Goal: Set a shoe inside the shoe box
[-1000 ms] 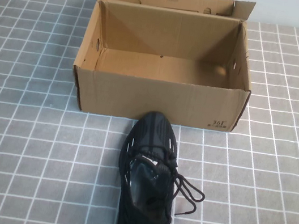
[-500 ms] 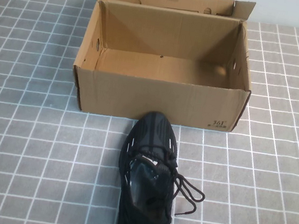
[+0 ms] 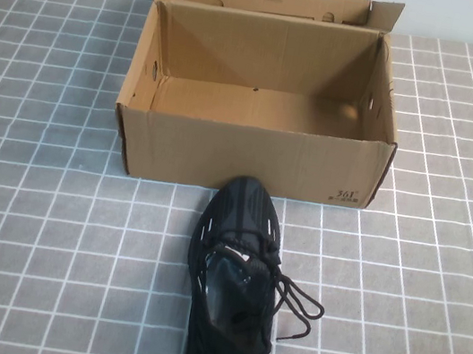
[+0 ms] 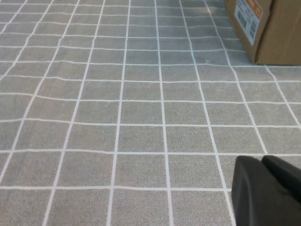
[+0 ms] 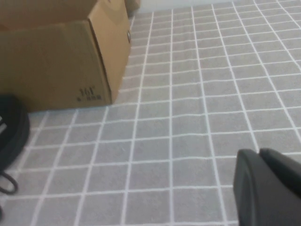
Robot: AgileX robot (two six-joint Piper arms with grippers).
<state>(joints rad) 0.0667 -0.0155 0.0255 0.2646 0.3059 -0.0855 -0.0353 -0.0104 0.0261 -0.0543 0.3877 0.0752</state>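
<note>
Still shoe [image 3: 235,286] outside shoe box [image 3: 249,156].

- One shoe [image 3: 233,290] is counted on the counter [image 3: 29,224].
- One cardboard box [image 3: 250,148] is counted.
- One left pincer [image 4: 268,190] is seen, low over the counter.
- One right pincer [image 5: 268,186] is seen, likewise low.

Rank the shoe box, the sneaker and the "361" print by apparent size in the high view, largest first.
1. Shoe box, open and empty.
2. Black sneaker, on the table before it; nearer the camera, yet looks smaller.
3. "361" print on the box's front corner.
Left claw and right claw appear only in wrist views, low over the table.
</note>
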